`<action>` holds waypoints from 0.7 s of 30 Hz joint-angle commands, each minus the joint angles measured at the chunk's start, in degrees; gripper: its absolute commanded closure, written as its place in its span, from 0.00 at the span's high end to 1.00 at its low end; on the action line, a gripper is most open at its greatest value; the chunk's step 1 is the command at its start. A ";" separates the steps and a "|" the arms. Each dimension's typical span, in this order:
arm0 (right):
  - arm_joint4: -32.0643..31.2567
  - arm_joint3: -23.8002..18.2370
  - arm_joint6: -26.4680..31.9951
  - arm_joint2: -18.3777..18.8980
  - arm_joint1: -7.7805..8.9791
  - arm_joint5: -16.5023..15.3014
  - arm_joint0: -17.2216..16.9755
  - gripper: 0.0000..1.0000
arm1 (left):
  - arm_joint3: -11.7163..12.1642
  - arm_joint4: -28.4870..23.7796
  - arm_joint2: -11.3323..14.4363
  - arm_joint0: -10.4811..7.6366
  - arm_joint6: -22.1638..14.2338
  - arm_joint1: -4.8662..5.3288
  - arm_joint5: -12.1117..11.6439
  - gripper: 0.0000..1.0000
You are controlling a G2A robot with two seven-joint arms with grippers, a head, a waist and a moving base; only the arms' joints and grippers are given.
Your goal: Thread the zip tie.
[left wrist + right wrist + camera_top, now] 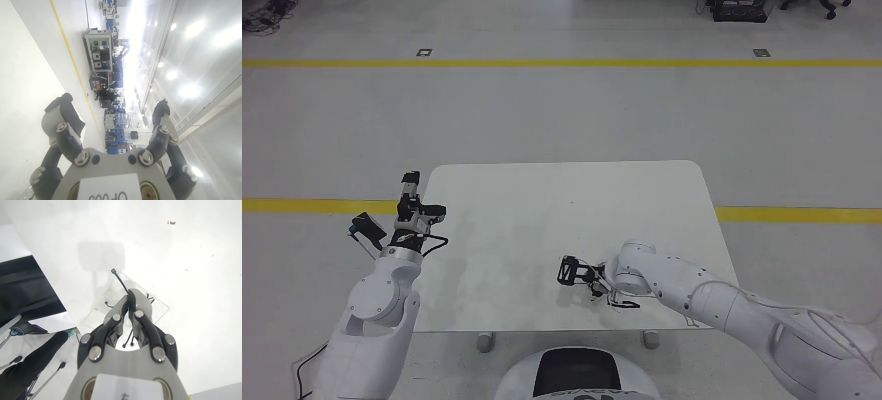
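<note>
My right gripper [129,293] is shut on a black zip tie [118,278]. The tie's head end sticks out past the fingertips, and the rest of the strap is hidden between the pads. The gripper hangs over a clear shallow tray [163,306] with several more black zip ties [129,340] lying in it. From above, the right gripper [569,270] is over the table's front middle. My left gripper [422,196] is at the table's left edge, pointing level, away from me. Its fingers [66,111] are open, with nothing between them.
The white table [562,200] is bare apart from the tray at the front. Its near edge [49,281] runs close beside the tray. The floor around it carries yellow lines [562,63].
</note>
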 commanded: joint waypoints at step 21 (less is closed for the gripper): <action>0.27 -0.35 -0.24 0.00 0.41 0.00 -0.08 0.31 | 0.00 0.00 0.00 0.00 0.00 0.00 0.00 1.00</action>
